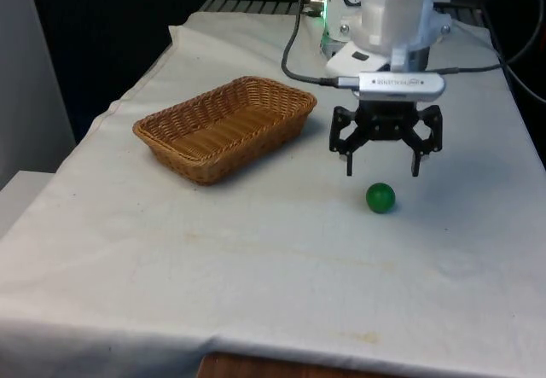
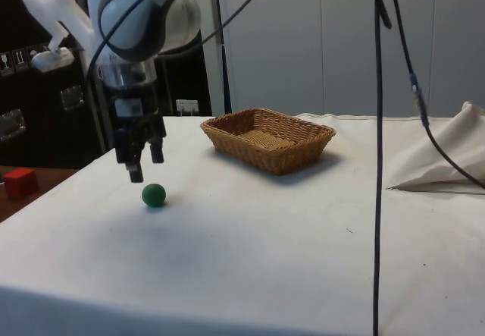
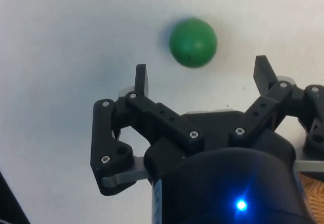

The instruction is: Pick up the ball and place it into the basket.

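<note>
Nearest the table's [image 1: 256, 293] front edge lies the green ball [image 1: 380, 197], on the cloth and touching nothing, roughly midway between the front and far edges and toward the front view's right. Just behind and above it hangs the gripper [image 1: 381, 170], fingers spread wide and holding nothing, tips pointing down and clear of the cloth. The ball sits slightly toward the front edge from the point midway between the fingertips; the wrist view shows it ahead of the open fingers [image 3: 142, 80] rather than between them, so the descent probably needs a small shift toward the front edge first, though the exact offset is hard to judge. Farther back, toward the front view's left, stands the wicker basket [image 1: 171, 136], well apart from the ball.
</note>
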